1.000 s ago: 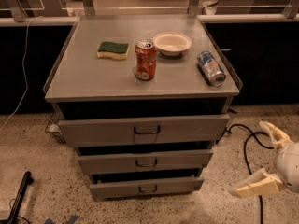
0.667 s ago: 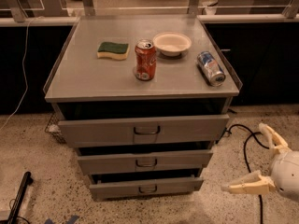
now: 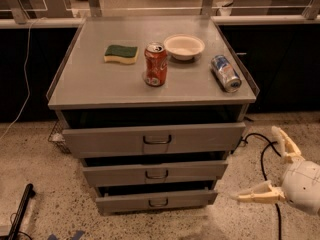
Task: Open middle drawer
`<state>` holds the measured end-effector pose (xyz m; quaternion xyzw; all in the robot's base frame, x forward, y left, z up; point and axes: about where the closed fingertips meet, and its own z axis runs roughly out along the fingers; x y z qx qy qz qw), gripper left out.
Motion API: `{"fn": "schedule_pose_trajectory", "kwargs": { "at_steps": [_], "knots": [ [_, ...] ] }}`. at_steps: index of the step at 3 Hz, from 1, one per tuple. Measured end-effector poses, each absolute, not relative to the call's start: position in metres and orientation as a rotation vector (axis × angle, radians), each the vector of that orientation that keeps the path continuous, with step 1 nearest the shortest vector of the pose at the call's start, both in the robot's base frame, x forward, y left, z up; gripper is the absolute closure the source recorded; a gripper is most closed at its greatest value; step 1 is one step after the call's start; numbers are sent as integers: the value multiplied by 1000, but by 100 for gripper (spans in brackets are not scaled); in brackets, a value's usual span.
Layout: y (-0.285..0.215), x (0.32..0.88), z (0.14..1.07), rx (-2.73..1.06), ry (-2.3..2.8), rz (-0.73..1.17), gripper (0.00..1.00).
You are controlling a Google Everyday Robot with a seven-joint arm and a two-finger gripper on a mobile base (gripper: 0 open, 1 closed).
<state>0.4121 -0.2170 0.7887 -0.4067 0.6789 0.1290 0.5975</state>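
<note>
**q:** What can't you see from there?
**me:** My gripper [image 3: 253, 163] sits bottom right, its arm cut off by the edge. Inside of the middle drawer [image 3: 190, 173] is lost in shadow under the top drawer [image 3: 200, 139].

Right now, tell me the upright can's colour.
The can is red, in the camera view. The gripper hangs open, lower right.

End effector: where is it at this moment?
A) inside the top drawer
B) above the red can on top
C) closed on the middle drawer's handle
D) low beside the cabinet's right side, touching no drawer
D: the end effector sits open down low, right of the cabinet, apart from the middle drawer.
</note>
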Motion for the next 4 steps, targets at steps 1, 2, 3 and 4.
{"fn": "schedule_pose_trajectory", "kwargs": {
  "at_steps": [1, 2, 3, 4],
  "knots": [
    [-211, 426, 773, -1038, 1650, 223, 0],
    [-220, 448, 733, -1236, 1793, 59, 0],
    [-229, 453, 718, -1329, 1837, -28, 0],
    [-237, 453, 709, -1381, 1836, -79, 0]
  ]
}}
